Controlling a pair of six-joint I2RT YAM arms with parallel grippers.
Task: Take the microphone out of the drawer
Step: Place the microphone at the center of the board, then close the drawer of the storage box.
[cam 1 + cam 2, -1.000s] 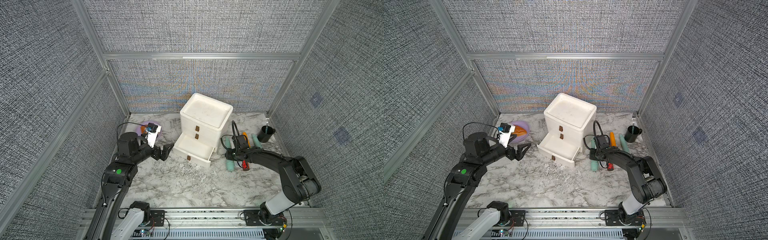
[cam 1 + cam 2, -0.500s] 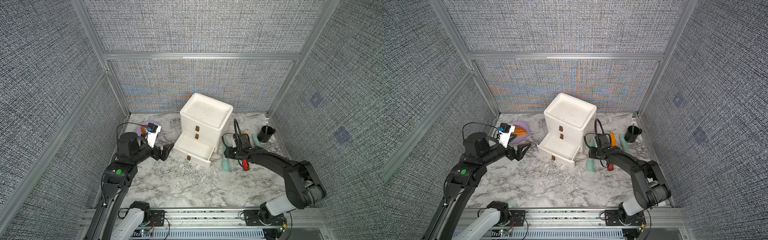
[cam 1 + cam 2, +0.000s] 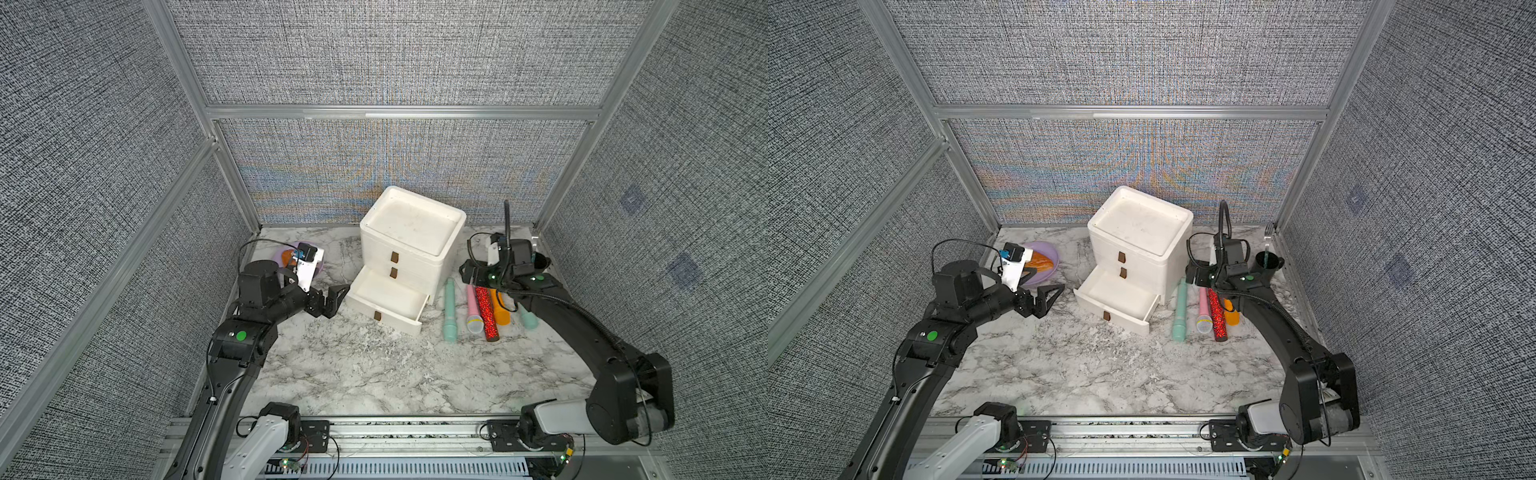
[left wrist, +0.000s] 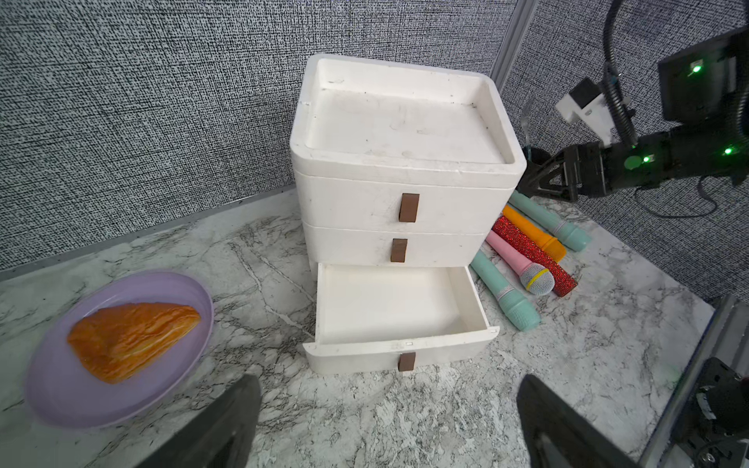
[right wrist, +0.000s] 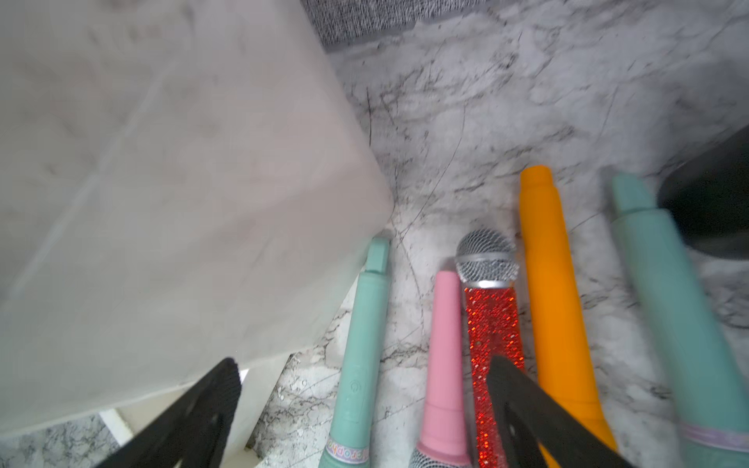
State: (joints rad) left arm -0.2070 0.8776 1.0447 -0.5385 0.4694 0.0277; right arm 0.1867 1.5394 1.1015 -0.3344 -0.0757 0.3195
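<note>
Left claw (image 3: 338, 300): spread wide and empty, at nine o'clock of the drawer, just beside its corner.
Plate (image 4: 52, 401): purple, holding a pastry (image 4: 129, 336), at nine o'clock of the chest.
Chest (image 4: 364, 206): white, three tiers, the upper two shut.
Drawer (image 4: 401, 352): the bottom one, pulled out; we see nothing in it.
Microphones (image 3: 472, 305): five lie side by side on the table at three o'clock of the drawer, so we judge the task's one is already out. Which one it is we cannot tell.
Right claw (image 5: 362, 364): spread wide, pinching nothing, above the microphones' far ends.
Risk: if it pulls back low, we think a finger could clip the teal microphone (image 5: 360, 324) and set the row rolling.
Risk: a swing towards three o'clock could knock over the black cup (image 3: 540, 262).
Table (image 3: 374, 365): marble-patterned, flat and smooth-looking, so round things would roll easily.
Room: grey woven walls (image 3: 374, 62) on metal framing close in three sides.
</note>
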